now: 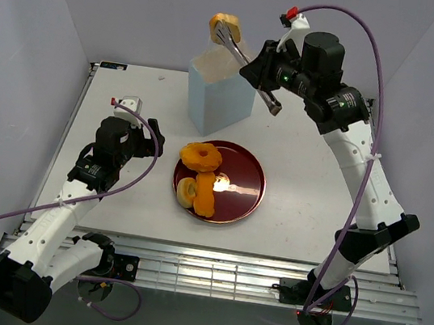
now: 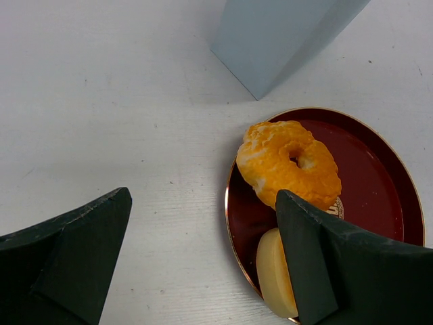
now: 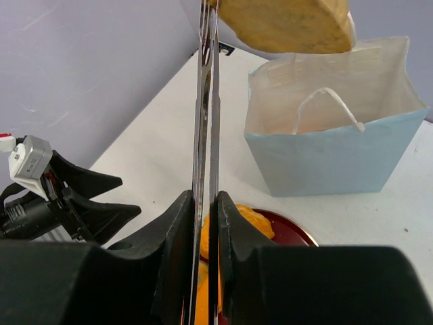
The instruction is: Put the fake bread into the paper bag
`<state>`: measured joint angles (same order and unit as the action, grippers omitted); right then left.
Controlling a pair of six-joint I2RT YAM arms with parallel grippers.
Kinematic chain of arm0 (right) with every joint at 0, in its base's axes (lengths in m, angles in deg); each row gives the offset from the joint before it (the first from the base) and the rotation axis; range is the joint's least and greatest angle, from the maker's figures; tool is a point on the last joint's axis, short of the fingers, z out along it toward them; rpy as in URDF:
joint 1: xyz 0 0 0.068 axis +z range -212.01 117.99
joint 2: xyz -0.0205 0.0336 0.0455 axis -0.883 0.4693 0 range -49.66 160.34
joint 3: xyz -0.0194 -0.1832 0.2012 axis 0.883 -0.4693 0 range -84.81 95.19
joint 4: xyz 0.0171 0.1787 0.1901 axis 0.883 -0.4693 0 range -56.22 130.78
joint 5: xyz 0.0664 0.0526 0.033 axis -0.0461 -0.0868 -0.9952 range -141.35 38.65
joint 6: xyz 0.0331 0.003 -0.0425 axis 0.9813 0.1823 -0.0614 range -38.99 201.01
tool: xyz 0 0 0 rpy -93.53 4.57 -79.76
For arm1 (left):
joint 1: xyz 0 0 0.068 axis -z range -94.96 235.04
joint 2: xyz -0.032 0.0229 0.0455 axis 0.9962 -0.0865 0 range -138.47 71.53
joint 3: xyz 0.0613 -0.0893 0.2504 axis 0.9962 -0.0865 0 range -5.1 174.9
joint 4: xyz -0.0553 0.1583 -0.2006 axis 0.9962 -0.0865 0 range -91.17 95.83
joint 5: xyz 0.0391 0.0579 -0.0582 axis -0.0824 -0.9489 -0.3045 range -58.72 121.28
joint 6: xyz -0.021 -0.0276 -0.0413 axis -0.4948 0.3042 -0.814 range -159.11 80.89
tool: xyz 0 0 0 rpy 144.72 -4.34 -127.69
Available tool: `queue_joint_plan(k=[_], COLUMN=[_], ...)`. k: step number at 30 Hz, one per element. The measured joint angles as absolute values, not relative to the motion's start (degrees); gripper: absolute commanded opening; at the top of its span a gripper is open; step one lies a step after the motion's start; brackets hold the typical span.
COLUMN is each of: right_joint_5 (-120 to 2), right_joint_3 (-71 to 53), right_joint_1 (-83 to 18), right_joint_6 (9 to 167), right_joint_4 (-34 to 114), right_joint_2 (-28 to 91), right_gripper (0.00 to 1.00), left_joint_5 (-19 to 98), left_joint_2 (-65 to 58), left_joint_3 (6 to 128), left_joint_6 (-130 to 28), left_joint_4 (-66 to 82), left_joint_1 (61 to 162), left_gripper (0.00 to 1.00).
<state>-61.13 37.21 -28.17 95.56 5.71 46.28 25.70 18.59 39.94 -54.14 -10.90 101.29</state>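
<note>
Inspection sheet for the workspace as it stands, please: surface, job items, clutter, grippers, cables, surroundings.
Surface: white table.
Job's things: one bread piece in tongs above the open blue bag; ring, stick and roll on the red plate.
Clutter: nothing seen.
Grippers: left gripper open beside the plate; right gripper shut on the tongs.
Cables: a purple cable loops off each arm.
Surroundings: plain pale walls.

Place: a robotics lab test cell.
Walls: bare pale panels (image 1: 34,21) boxing in a white table (image 1: 319,137).
Rig: left arm (image 1: 52,224) and right arm (image 1: 362,176) on metal rails (image 1: 208,274), purple cables (image 1: 380,85).
</note>
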Motion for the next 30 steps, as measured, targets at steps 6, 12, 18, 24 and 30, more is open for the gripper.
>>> queue_joint_plan(k=[6, 12, 18, 24, 30], right_joint_5=[-65.8, -68.0, -68.6, -69.6, -70.5], right_joint_3=[35.5, 31.7, 27.7, 26.3, 26.1], right_joint_1=[-31.1, -33.2, -34.8, -36.6, -38.2], right_joint_6=[96.0, 97.2, 97.4, 97.5, 97.7], right_joint_4=[10.1, 13.3, 14.2, 14.9, 15.5], right_joint_2=[46.8, 47.5, 49.1, 51.4, 52.8], right_gripper=[0.08, 0.08, 0.08, 0.08, 0.16], left_joint_5=[25.7, 25.7, 25.9, 26.0, 26.0], left_joint_2=[18.6, 18.5, 17.9, 17.8, 17.7], left_joint_3=[39.9, 39.9, 39.9, 39.9, 39.9], left_joint_6=[-54.1, -54.1, -54.1, -54.1, -54.1], left_joint_4=[-10.9, -10.9, -10.9, -10.9, -10.9], left_joint_1=[101.3, 101.3, 101.3, 101.3, 101.3], left_gripper=[0.98, 0.98, 0.98, 0.98, 0.98])
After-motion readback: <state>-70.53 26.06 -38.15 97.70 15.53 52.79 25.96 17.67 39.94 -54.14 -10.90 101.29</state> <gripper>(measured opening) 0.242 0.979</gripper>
